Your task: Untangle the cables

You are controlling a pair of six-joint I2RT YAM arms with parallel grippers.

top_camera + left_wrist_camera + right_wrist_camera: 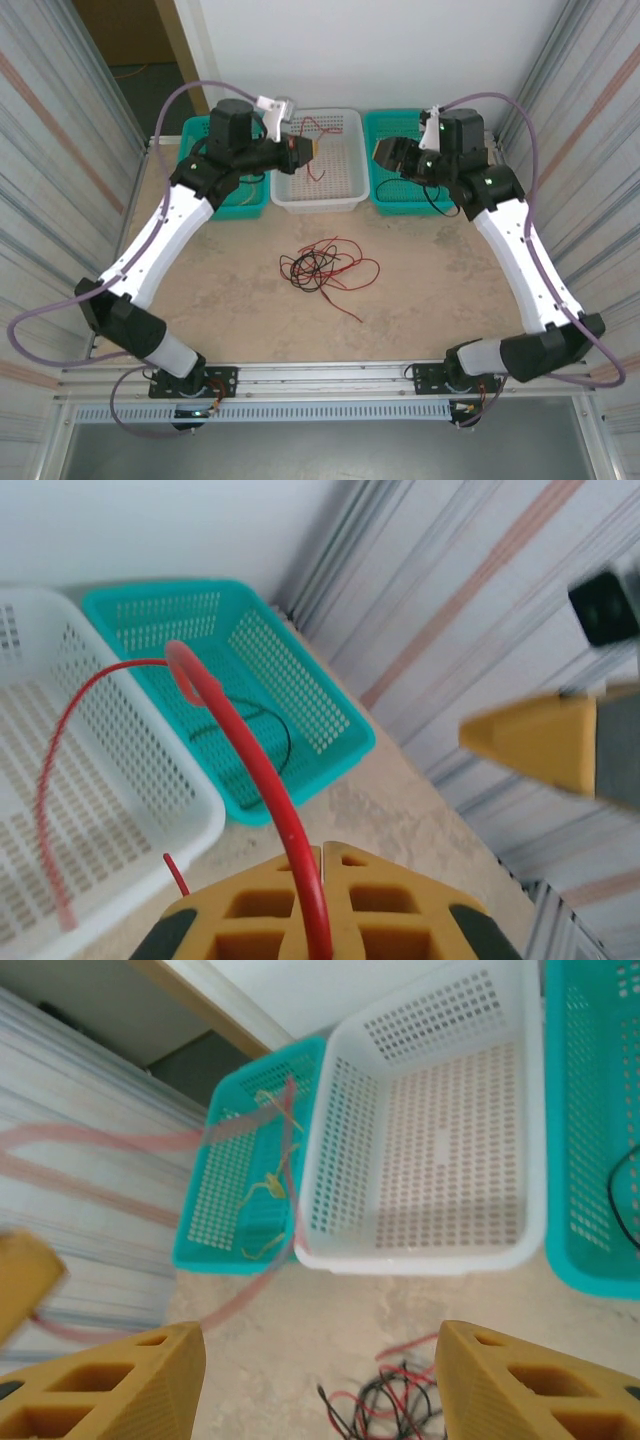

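Note:
A tangle of red and black cables [325,265] lies on the table's middle, also at the bottom of the right wrist view as the tangle [390,1405]. My left gripper [303,150] hovers over the white basket [318,203], shut on one red cable [255,755] that arcs up from its jaws and droops into the basket. My right gripper [385,155] stands open beside the white basket's right side, its fingers [120,1380] wide apart with nothing between them. A blurred red strand [250,1280] crosses that view at the left.
The left teal basket [190,1250] holds yellowish cables [265,1185]. The right teal basket [330,760] holds a black cable [275,725]. Corrugated walls close in on both sides. Bare table lies around the tangle.

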